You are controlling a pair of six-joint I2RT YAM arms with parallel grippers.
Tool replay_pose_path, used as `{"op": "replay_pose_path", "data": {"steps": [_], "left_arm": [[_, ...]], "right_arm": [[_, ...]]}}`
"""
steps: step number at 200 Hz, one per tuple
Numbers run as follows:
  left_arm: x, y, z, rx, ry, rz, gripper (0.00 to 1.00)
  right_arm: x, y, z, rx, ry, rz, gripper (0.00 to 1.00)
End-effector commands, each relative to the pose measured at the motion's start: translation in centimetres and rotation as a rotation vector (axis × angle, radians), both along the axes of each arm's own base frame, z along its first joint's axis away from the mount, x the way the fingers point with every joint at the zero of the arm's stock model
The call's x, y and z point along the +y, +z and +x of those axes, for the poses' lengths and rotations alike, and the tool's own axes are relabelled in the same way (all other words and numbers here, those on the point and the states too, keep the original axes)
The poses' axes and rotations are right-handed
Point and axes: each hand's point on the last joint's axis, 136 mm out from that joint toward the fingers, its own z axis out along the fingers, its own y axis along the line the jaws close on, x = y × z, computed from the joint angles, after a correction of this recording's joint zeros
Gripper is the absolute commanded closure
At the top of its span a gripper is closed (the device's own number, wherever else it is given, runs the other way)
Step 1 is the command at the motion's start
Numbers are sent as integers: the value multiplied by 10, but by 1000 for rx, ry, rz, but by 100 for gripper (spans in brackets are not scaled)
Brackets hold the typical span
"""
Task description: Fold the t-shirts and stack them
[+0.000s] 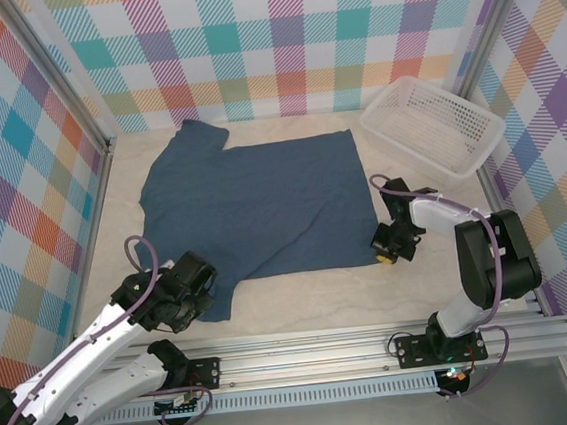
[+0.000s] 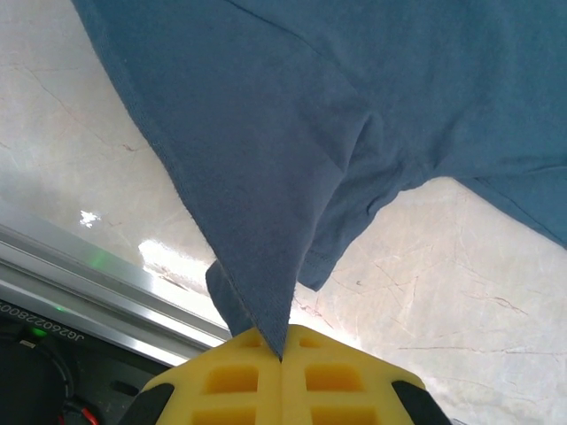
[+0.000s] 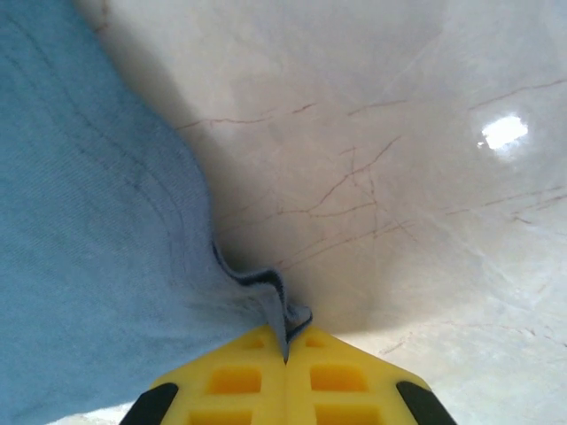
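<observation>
Shirt (image 1: 263,209): spread, unfolded. L gripper (image 2: 282,354): clamped on near-left edge. R gripper (image 3: 286,359): clamped on near-right corner, thin bite. Risk: corner slipping out on lift; skewed fold.

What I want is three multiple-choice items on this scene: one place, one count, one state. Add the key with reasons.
1. The basket sits: A near left; B far right; C centre.
2. Garments on the table: A three; B two; C one.
3. The right pincer is: A shut on the shirt; B open; C shut on nothing.
Key: 1 B, it stands in the far right corner. 2 C, a single blue shirt lies spread. 3 A, the hem is pinched in it.
</observation>
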Motion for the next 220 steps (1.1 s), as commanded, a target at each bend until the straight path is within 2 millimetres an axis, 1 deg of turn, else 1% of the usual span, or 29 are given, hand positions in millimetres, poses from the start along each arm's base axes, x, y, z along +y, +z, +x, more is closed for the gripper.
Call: {"op": "replay_pose_path", "data": {"steps": [1,28,49,65,81,101,118,130,154,170,184,195,220], "left_arm": [[-1,-8,-21,75,-7,-29,100],[-6,-11,-37,118,-4,-57,100],[-6,-9,-43,129,-14,-51,100],[-5,-6,-38,98,3,-49,100],[-6,-2,-27,48,31,-46,100],[-11,6,-6,-33,53,-21,100],[-19,21,20,-127,59,11,100],[-22,27,36,-155,63,31,100],[-16,32,69,-169,115,20,100],[-9,39,94,-190,127,3,100],[-7,48,116,-201,94,2,100],[-9,55,135,-212,52,-7,100],[-8,63,168,-208,-10,17,100]], "right_arm": [[-7,16,-17,-4,51,-36,100],[-14,28,-42,16,55,-46,100],[-16,35,-54,17,52,-42,100],[-18,36,-56,10,49,-47,100],[-17,38,-50,-6,49,-48,100],[-16,43,-40,-21,49,-55,100],[-15,45,-32,-29,51,-57,100],[-14,47,-26,-34,50,-55,100],[-13,50,-12,-54,37,-46,100],[-11,51,0,-61,25,-33,100],[-8,52,12,-72,27,-18,100],[-4,54,21,-77,28,-3,100],[0,58,41,-91,23,12,100]]}}
